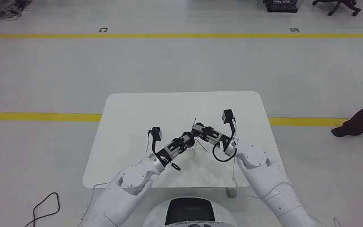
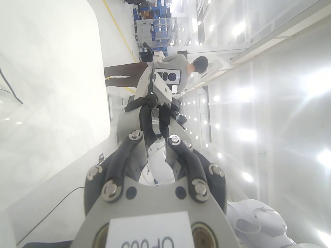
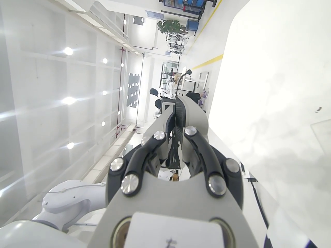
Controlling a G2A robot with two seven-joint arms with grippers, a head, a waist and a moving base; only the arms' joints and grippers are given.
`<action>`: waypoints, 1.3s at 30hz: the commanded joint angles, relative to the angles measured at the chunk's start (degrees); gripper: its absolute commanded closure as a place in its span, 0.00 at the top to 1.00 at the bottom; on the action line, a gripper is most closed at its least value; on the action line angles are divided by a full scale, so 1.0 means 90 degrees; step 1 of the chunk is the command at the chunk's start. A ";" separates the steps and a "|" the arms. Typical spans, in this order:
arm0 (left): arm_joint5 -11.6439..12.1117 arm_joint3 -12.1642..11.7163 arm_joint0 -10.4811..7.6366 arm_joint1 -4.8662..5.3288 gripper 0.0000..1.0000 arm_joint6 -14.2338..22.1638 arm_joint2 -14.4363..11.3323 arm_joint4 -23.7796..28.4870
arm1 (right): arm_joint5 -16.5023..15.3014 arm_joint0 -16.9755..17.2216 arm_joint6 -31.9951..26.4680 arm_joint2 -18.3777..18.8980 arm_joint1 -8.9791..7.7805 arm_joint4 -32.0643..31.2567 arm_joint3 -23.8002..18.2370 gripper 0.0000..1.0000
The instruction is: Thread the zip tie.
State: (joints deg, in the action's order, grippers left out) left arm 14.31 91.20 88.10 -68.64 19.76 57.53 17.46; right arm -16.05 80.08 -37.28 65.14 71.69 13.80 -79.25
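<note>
From above, met first both arms stretched over the near edge of the white table (image 1: 136,113), then the left gripper (image 1: 187,138) and right gripper (image 1: 198,131) nose to nose above its middle. Picked out the zip tie (image 1: 194,122) as a hair-thin dark strand standing up from between the two, off the tabletop. Noted yellow floor lines (image 1: 170,36) beyond the table and a black cable (image 1: 45,207) looped on the floor beside it.

At the left wrist, faced the left gripper (image 2: 155,105), grey palm and riveted black links foremost, with the right arm's pale wrist directly behind, blocking the lower run of the zip tie (image 2: 145,45). Traced that strand upward to a small dark head. Judged this claw shut.

At the right wrist, found the right gripper (image 3: 178,103) clenched, black pads pressed flat together on the zip tie (image 3: 189,72). Followed its thin curved end out past the tips. Gained here the closest look at the pinch itself, plus a dark speck (image 3: 318,109) on the tabletop alongside.
</note>
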 commanded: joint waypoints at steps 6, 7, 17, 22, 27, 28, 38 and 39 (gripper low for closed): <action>0.0035 -0.0047 -0.0026 0.0003 0.03 -0.0023 -0.0014 0.0034 | 0.0002 -0.0022 -0.0048 -0.0015 -0.0009 0.0017 0.0021 0.00; 0.0038 -0.0050 -0.0028 0.0004 0.04 -0.0027 -0.0016 0.0038 | -0.0001 -0.0025 -0.0051 -0.0017 -0.0010 0.0018 0.0024 0.00; 0.0024 -0.0078 -0.0048 0.0010 0.08 -0.0074 -0.0031 0.0076 | -0.0060 -0.0042 -0.0078 -0.0041 -0.0019 0.0059 0.0047 0.00; 0.0017 -0.0080 -0.0053 0.0014 0.11 -0.0092 -0.0040 0.0087 | -0.0049 -0.0047 -0.0091 -0.0051 -0.0026 0.0055 0.0046 0.00; 0.0005 -0.0085 -0.0060 0.0017 0.11 -0.0115 -0.0046 0.0093 | -0.0040 -0.0051 -0.0098 -0.0062 -0.0032 0.0051 0.0045 0.00; 0.0004 -0.0086 -0.0061 0.0018 0.11 -0.0117 -0.0048 0.0096 | -0.0038 -0.0052 -0.0100 -0.0065 -0.0033 0.0049 0.0045 0.00; -0.0023 -0.0102 -0.0080 0.0024 0.10 -0.0136 -0.0062 0.0110 | -0.0029 -0.0064 -0.0128 -0.0098 -0.0044 0.0029 0.0045 0.00; -0.0025 -0.0105 -0.0083 0.0025 0.09 -0.0140 -0.0063 0.0112 | -0.0028 -0.0066 -0.0128 -0.0100 -0.0046 0.0024 0.0045 0.00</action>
State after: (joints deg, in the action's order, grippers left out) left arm 14.10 90.27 87.38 -68.42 18.53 56.98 18.45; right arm -16.30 79.49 -38.43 64.25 71.29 14.05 -78.85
